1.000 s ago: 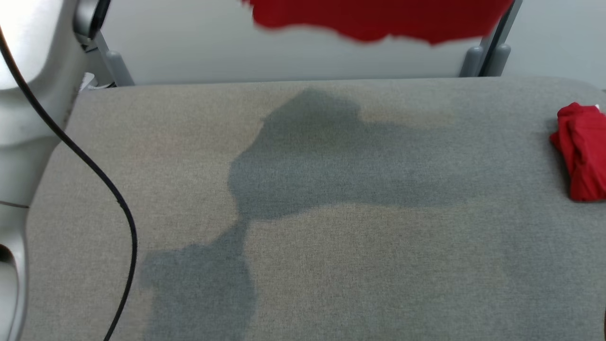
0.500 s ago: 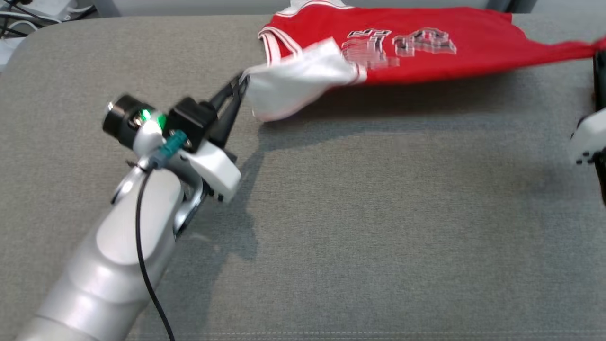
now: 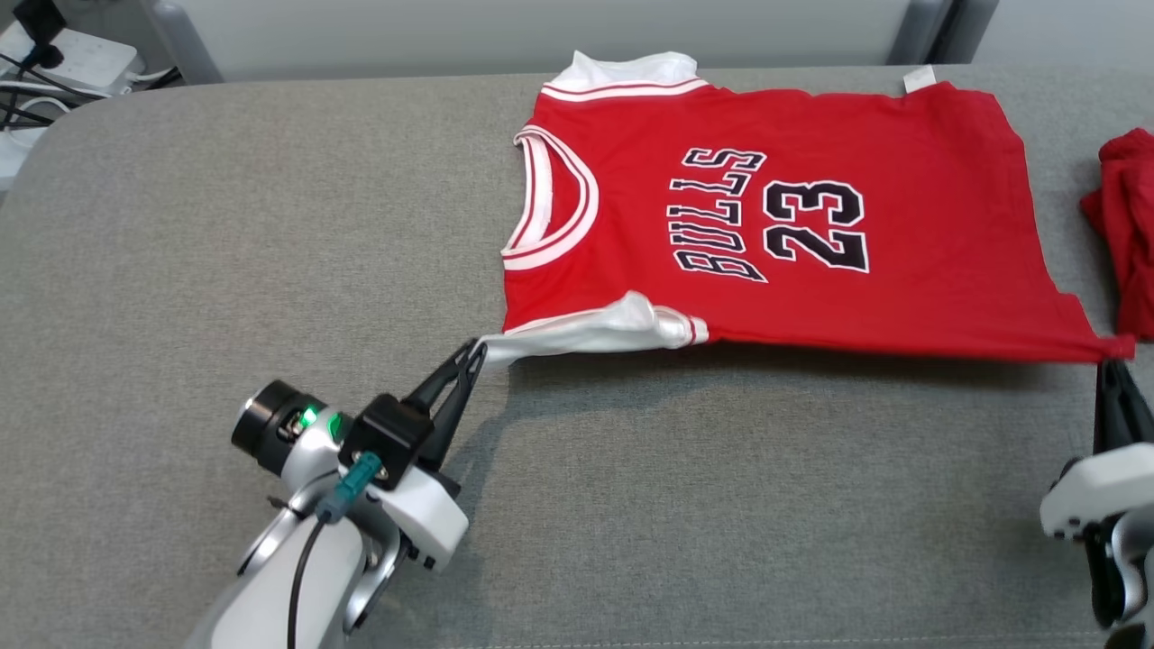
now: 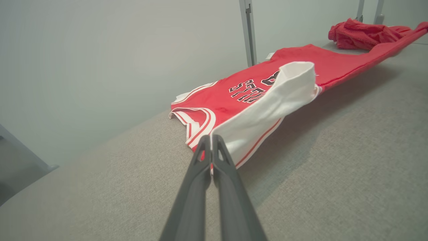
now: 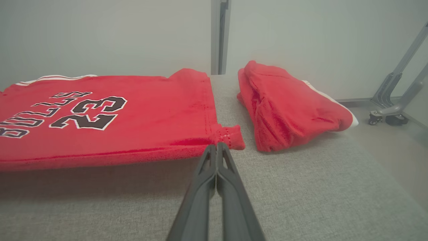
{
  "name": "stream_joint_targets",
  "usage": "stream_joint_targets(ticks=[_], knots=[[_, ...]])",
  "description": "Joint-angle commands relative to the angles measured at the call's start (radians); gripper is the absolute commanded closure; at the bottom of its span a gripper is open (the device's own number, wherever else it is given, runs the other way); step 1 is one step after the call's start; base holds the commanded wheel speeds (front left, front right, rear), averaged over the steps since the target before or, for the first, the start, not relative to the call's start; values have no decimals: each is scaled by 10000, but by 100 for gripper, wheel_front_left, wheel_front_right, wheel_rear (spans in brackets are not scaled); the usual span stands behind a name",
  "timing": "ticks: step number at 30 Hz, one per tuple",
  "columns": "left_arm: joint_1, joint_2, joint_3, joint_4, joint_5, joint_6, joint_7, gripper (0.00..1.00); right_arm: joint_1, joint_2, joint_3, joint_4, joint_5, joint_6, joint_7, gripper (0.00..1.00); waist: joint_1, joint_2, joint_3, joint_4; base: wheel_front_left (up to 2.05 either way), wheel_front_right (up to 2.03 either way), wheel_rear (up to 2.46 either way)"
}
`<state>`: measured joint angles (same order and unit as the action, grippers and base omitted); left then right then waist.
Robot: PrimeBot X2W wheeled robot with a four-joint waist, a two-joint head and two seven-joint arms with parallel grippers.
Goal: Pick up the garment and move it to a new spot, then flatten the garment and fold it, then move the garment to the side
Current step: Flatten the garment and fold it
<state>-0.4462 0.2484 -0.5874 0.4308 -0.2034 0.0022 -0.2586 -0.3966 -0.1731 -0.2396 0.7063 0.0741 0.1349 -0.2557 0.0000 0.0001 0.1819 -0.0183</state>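
Gone from a blurry, half-airborne jersey (image 3: 793,225) half a second back to a crisp, mostly spread one on the grey table (image 3: 270,225). Part of that shift is just the camera tilting, though.

Head view: lying right next to the folded red bundle (image 3: 1127,225), long axis pointing straight at it, collar at the end away from it. Left gripper (image 3: 475,353) clamped on the white sleeve tip at the corner farthest from the bundle. Right gripper (image 3: 1111,365) pinching the hem corner just beside the bundle. Near edge strung between the two and a bit off the table, judging by the shadow under it.

Left wrist view: left gripper (image 4: 211,139) shut tight on the sleeve, jersey (image 4: 220,100) stretching away past the tips toward the bundle (image 4: 361,33).

Right wrist view: right gripper (image 5: 216,147) closed on the stitched hem corner of the jersey (image 5: 133,110), bundle (image 5: 287,107) just beyond with a sliver of table between.

Probably next: lower that near edge flat, then release. One arm per corner, neither really closer.
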Motion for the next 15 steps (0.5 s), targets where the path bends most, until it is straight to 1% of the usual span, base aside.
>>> stream_joint_targets(ticks=[1, 7, 11, 15], knots=[[38, 363, 487, -390, 161, 160, -31, 100, 234, -53, 80, -384, -96, -42, -60, 100, 0, -1, -89, 93, 0, 0, 0], [1196, 373, 580, -1234, 730, 406, -31, 100, 1501, 273, -431, -1080, -309, -42, -60, 100, 0, -1, -226, 295, 0, 0, 0], [1876, 283, 687, -1307, 889, 543, -32, 100, 2233, 557, -793, -1602, -412, -42, -60, 100, 0, -1, -230, 372, 0, 0, 0], [2461, 139, 817, -1245, 898, 576, -32, 100, 2752, 766, -908, -1955, -455, -42, -60, 100, 0, -1, -187, 425, 0, 0, 0]])
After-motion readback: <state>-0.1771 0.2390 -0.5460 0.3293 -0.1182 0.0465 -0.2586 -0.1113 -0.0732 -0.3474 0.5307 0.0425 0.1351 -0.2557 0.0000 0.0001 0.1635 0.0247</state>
